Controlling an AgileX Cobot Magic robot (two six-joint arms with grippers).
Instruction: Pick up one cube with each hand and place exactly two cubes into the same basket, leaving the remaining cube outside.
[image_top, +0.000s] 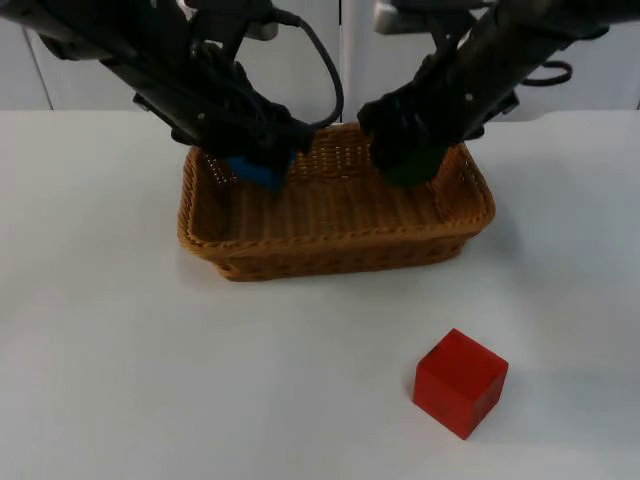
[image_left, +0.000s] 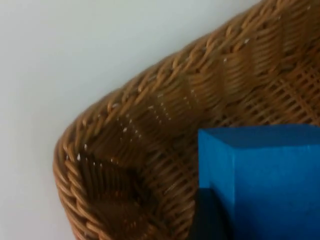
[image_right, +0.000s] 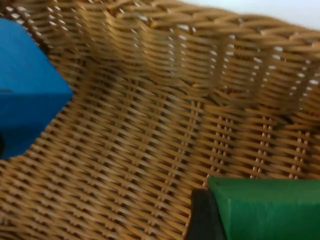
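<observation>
A woven wicker basket (image_top: 330, 255) stands at the back middle of the table. My left gripper (image_top: 258, 165) hangs over the basket's left part, shut on a blue cube (image_top: 252, 171); the left wrist view has the blue cube (image_left: 265, 180) above the basket's corner (image_left: 100, 165). Over the basket's right part my right gripper (image_top: 405, 160) is shut on a green cube (image_top: 408, 172). The right wrist view has the green cube (image_right: 270, 207) over the basket floor (image_right: 150, 140), with the blue cube (image_right: 25, 95) across from it. A red cube (image_top: 460, 382) lies on the table in front, to the right.
White table (image_top: 150, 380) stretches all around the basket. The grey partition wall (image_top: 350, 50) rises right behind the basket and the two arms.
</observation>
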